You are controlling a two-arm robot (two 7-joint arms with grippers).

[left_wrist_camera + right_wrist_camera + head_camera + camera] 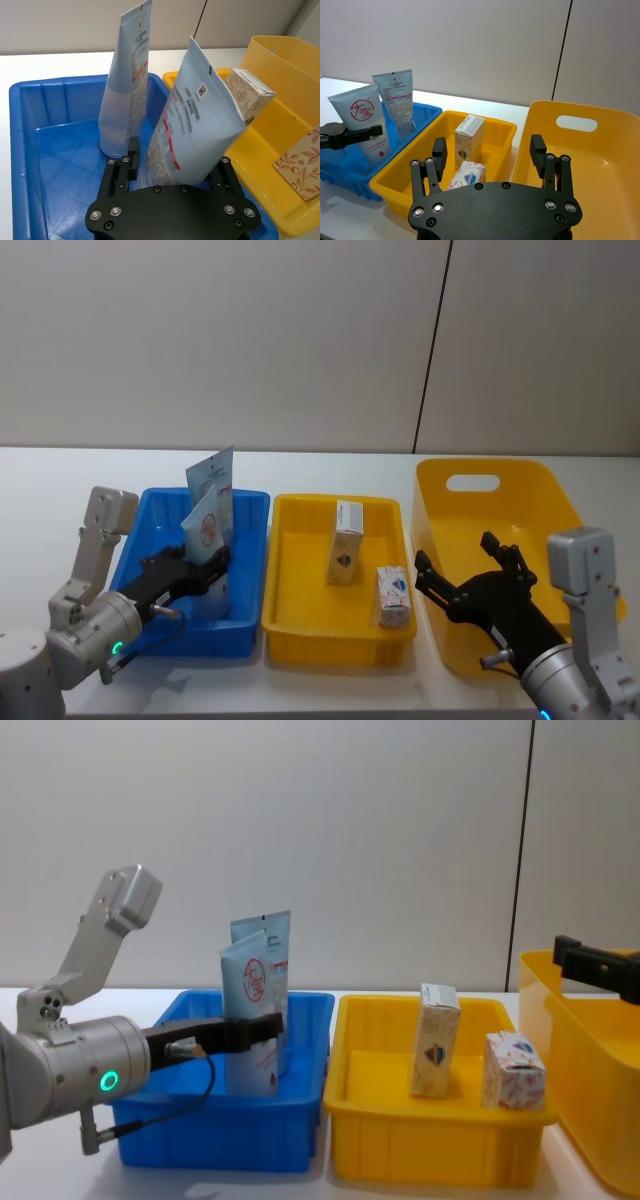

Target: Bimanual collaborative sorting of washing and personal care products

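a white table [40, 480] is holding three containers in a row. the bin [545, 505], deep and yellow, is sitting at the right end. the yellow tray [300, 590] is sitting in the middle, just beside the bin. the blue tray [252, 540] is sitting at the left end, touching the yellow tray.

the right gripper [462, 560] is hanging over the near left part of the bin. its fingers are spread apart and are holding nothing.

the left gripper [212, 562] is reaching into the blue tray from the near side. its fingers are closing around the front tube [207, 525] at about mid-height, one on each side.

the front tube is leaning a bit, with its flat end up and its bottom down inside the blue tray. the back tube [212, 475] is standing right behind it, poking up higher.

the tall box [347, 540] is standing up in the middle of the yellow tray. the small box [393, 597] is standing near that tray's front right corner, apart from the tall box.
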